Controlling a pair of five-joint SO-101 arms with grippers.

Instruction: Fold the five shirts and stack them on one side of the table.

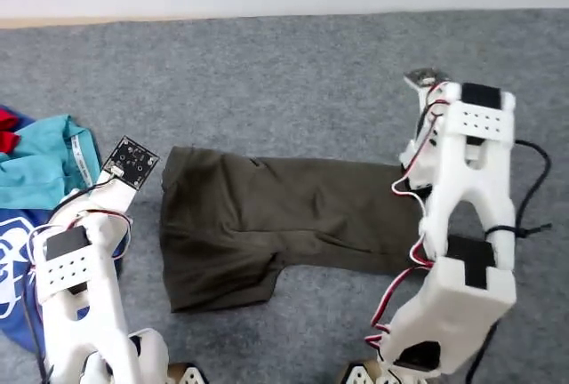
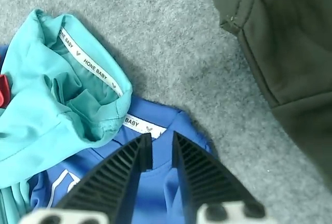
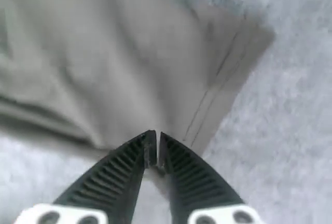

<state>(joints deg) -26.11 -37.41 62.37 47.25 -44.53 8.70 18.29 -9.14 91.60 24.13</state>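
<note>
Grey surface [image 1: 311,82]: right end effector [image 3: 156,142] clenches the olive shirt's [image 1: 267,220] edge; left end effector [image 2: 162,149], slightly parted, hangs over blue shirt [image 2: 162,198].

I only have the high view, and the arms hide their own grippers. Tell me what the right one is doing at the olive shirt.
Observer: The right gripper is shut on the olive shirt, pinching its edge beside the stitched hem.
Operator: Now report the left one.
Observer: The left gripper sits over the blue shirt at its collar, jaws slightly apart, with blue cloth showing in the gap.
Operator: Describe that collar.
Observer: Its white neck label lies just ahead of the fingertips, with one end tucked under the teal shirt.
</note>
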